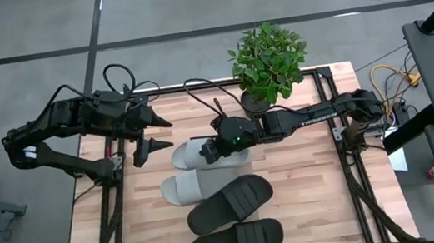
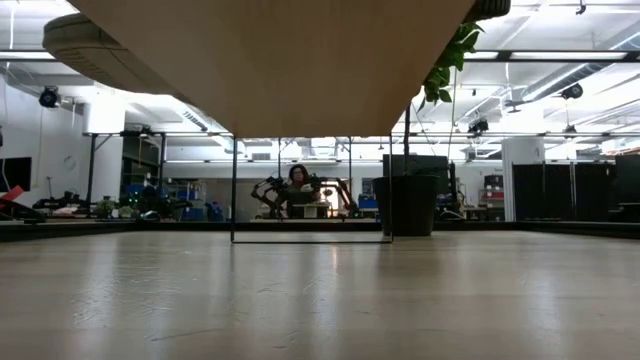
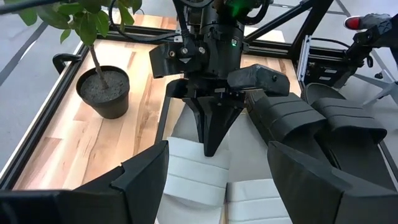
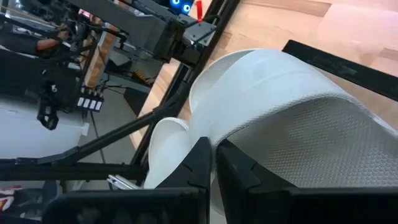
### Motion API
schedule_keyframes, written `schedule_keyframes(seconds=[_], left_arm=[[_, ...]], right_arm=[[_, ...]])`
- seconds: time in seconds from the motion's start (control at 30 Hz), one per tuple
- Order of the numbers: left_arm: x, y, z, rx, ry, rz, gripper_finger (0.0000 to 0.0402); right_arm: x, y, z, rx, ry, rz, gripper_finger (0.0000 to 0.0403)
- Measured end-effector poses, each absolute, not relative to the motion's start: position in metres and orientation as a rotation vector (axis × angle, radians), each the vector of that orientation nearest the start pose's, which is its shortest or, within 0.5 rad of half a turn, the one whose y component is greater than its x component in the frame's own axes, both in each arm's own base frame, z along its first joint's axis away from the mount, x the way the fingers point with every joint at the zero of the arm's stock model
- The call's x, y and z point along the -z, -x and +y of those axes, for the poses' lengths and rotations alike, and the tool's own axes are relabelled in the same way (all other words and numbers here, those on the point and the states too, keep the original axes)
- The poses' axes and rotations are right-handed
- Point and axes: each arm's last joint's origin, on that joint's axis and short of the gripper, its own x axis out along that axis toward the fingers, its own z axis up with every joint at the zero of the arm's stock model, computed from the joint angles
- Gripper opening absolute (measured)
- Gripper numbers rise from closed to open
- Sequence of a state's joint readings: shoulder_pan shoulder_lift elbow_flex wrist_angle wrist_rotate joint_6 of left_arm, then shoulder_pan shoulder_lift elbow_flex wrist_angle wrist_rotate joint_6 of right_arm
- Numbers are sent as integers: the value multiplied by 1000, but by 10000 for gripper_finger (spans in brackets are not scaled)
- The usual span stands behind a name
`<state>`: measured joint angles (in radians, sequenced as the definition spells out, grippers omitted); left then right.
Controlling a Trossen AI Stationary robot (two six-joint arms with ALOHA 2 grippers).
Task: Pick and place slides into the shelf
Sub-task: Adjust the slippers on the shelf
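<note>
Where they lie, pale grey slides (image 1: 192, 169) look matte.

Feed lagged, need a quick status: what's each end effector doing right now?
Left end effector: open, empty, beside the grey slides.
Right end effector: shut on the strap of the grey slide nearest the plant.

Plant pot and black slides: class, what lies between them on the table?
In the high view, the two grey slides and the shut right gripper, down at the farther one, lie between the pot and the black slides.
</note>
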<state>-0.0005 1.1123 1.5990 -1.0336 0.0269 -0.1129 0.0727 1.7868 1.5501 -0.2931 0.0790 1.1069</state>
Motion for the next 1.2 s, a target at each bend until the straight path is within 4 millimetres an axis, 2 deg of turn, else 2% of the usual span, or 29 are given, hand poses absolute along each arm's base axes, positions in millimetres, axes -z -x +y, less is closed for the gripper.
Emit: schedule_keyframes(seconds=[0.23, 0.53, 0.8, 1.2], left_arm=[[-458, -174, -1, -1, 110, 548, 258], [-457, -174, -1, 13, 114, 551, 258], [-457, -174, -2, 20, 125, 553, 258], [-457, -174, -2, 23, 126, 553, 258]], right_arm=[[-307, -416, 28, 294, -1048, 478, 9], [-295, -431, 30, 242, -1075, 458, 9], [-293, -429, 27, 248, -1005, 508, 9], [-296, -432, 20, 216, -969, 466, 9]])
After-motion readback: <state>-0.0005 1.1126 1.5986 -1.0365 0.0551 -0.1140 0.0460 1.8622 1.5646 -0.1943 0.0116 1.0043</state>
